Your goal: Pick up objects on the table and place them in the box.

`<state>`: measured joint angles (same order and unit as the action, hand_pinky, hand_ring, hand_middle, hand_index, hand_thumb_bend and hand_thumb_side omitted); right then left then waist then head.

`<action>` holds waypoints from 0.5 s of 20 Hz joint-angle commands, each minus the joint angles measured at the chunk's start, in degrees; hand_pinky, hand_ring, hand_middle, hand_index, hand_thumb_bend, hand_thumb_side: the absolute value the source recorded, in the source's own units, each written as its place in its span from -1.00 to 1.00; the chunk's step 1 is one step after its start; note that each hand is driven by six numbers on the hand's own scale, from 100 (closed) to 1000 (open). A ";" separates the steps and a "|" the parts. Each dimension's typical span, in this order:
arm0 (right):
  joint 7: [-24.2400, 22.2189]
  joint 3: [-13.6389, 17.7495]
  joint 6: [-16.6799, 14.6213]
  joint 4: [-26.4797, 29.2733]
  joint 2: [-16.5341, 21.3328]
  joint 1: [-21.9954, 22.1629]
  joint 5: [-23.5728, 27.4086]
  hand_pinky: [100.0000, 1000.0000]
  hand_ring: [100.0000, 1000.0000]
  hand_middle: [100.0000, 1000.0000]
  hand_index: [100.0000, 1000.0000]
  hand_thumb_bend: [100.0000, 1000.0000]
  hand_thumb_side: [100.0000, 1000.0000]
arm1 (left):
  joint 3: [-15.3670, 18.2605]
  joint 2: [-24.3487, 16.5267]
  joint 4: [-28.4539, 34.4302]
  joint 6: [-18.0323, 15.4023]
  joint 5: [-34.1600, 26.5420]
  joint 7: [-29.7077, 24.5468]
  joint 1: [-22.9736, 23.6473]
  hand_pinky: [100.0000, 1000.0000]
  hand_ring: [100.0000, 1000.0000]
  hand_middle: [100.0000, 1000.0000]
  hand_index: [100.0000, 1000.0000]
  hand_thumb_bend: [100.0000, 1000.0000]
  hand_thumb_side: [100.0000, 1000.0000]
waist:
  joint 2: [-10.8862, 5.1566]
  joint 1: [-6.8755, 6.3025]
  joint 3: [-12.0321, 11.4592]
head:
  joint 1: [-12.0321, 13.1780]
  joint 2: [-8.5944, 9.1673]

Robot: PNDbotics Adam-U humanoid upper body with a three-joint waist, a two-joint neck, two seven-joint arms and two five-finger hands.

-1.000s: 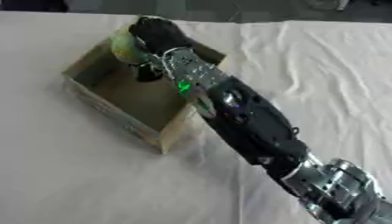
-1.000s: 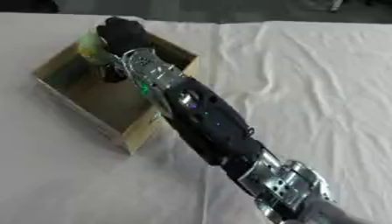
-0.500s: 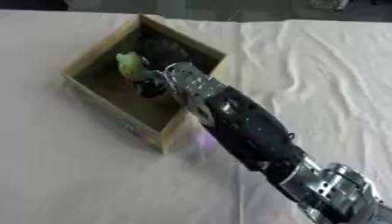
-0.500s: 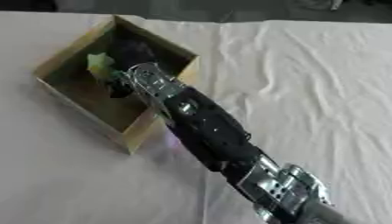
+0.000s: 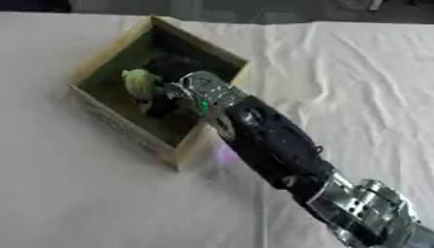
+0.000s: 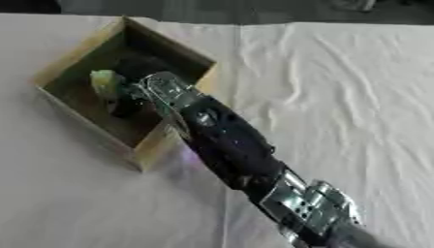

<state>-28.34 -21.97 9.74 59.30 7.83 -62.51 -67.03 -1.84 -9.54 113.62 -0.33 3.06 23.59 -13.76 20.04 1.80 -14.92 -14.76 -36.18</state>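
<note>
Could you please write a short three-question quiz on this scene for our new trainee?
1. True or false: the right hand reaches inside the box.
2. What colour is the small object beside that hand? A) red B) yellow-green C) blue
3. Fill in: the box stands on a table covered with a ____ cloth.

Key: 1 true. 2 B. 3 white. The hand's fingers are too dark against the box interior to tell whether they are open, and the left hand shows in neither view.
</note>
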 commanded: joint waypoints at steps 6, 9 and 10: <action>0.77 1.67 3.82 5.83 2.32 -1.97 -0.20 0.82 0.89 0.77 1.00 0.38 0.64 | 0.17 -0.40 0.97 0.21 -0.16 -0.03 -0.04 -0.56 0.05 0.28 0.51 -1.00 0.36 | -1.30 -0.33 0.17 | 0.17 -0.05; 1.11 1.97 4.39 8.40 3.86 -2.58 0.97 0.83 0.90 0.77 1.00 0.64 0.63 | 0.23 -0.43 0.97 0.29 -0.13 0.07 0.07 -0.56 0.05 0.28 0.51 -1.00 0.36 | -1.37 -0.24 0.27 | 0.37 -0.14; 1.14 2.21 4.16 9.44 4.37 -2.72 1.62 0.83 0.90 0.77 1.00 0.64 0.63 | 0.26 -0.44 0.97 0.29 -0.11 0.10 0.07 -0.56 0.05 0.28 0.51 -1.00 0.36 | -1.39 -0.22 0.31 | 0.46 -0.20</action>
<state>-27.46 -20.41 13.74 66.43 10.79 -63.69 -66.06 -1.84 -9.54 113.62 -0.17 3.05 23.60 -13.56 20.04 1.87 -14.56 -14.46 -36.19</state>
